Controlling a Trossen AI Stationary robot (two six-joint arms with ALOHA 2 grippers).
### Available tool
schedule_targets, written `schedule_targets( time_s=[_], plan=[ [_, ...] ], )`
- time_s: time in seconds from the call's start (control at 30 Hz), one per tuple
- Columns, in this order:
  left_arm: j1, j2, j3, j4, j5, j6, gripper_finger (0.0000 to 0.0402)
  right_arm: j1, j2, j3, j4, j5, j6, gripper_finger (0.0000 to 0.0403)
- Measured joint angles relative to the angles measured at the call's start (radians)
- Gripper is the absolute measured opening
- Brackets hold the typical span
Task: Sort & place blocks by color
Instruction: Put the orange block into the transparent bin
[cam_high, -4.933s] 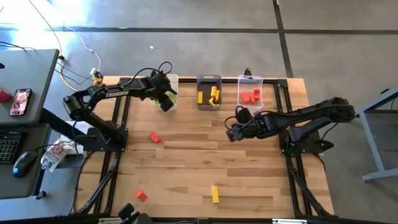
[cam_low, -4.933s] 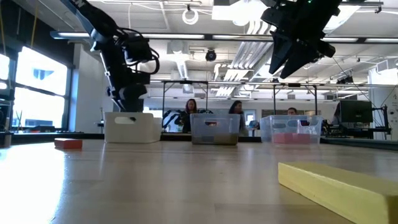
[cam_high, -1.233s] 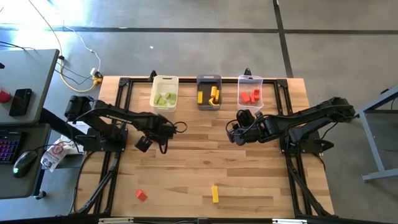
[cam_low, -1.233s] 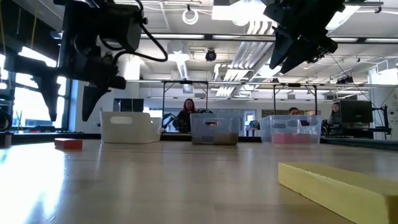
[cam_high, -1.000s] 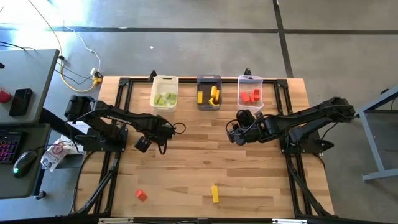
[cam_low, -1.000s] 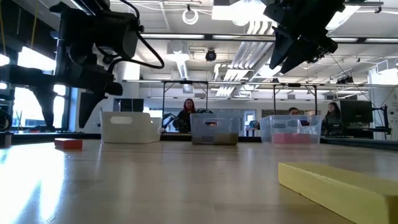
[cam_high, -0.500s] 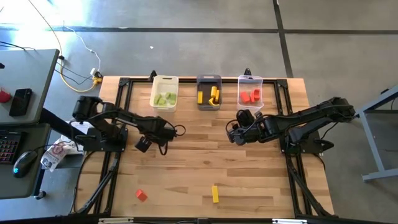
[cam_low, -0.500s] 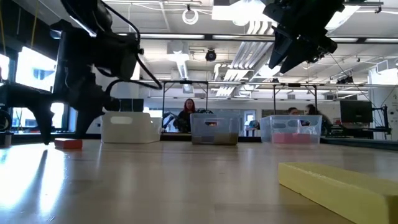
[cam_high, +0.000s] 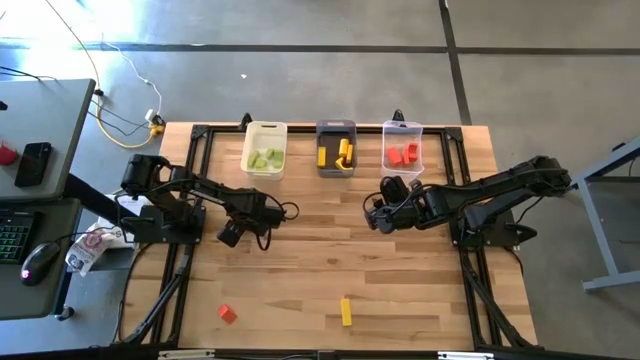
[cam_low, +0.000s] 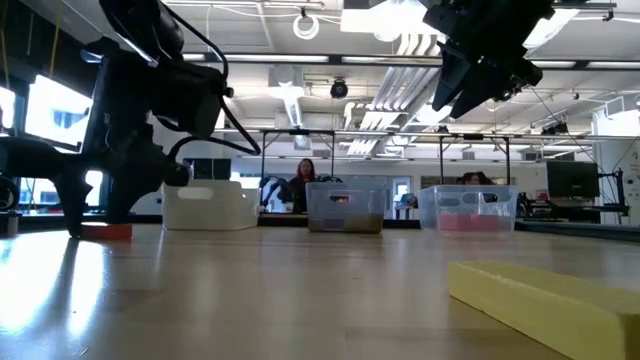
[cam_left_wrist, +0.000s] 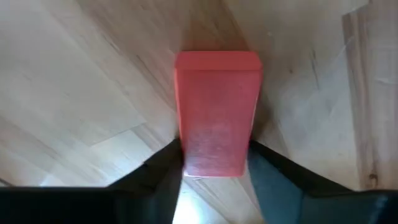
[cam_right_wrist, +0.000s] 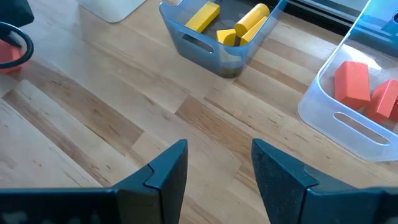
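My left gripper (cam_high: 230, 234) is down at the table's left-middle, open, pointing down over a red block (cam_left_wrist: 216, 112) that lies flat on the wood. Its two fingers stand at the block's sides near one end. In the low view the block (cam_low: 108, 231) shows between them. My right gripper (cam_high: 372, 217) hovers open above the table right of centre, in front of the bins, holding nothing. A second red block (cam_high: 227, 313) and a yellow bar (cam_high: 346, 311) lie near the near edge. My left gripper (cam_left_wrist: 214, 171) comes from above and stands astride one end of the red block, one finger (cam_left_wrist: 163, 171) along each long side. The block lies flat on the table. The fingers' edges meet the block's outline, but I cannot tell whether they touch it.
Along the far edge stand a white bin (cam_high: 265, 150) with green blocks, a dark grey bin (cam_high: 336, 148) with yellow blocks and a clear bin (cam_high: 403, 148) with red blocks. People sit in the room beyond the table. A desk with a keyboard stands left of the table.
My left gripper has come down from above the table until its fingertips stand at the tabletop on both sides of the red block. The block has stayed where it was. The right arm has kept still.
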Motion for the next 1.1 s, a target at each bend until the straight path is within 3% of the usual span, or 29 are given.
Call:
schedule_targets(
  time_s=[0.2, 0.7, 0.93, 1.1],
  plan=[
    [0.001, -0.001, 0.0, -0.003, 0.019, 0.0, 0.01, 0.0, 0.0, 0.0, 0.0, 0.0, 0.0, 0.0165],
    [0.007, -0.019, 0.054, 0.055, 0.121, -0.006, 0.0101, 0.0, 0.0, 0.0, 0.019, -0.045, -0.033, 0.0165],
    [0.016, -0.027, 0.079, 0.107, 0.219, 0.015, 0.0104, 0.0, 0.0, 0.0, 0.086, -0.107, -0.178, 0.0165],
    [0.026, -0.027, 0.113, 0.127, 0.222, 0.036, 0.0102, 0.0, 0.0, 0.0, 0.149, -0.224, -0.312, 0.0165]
  ],
)
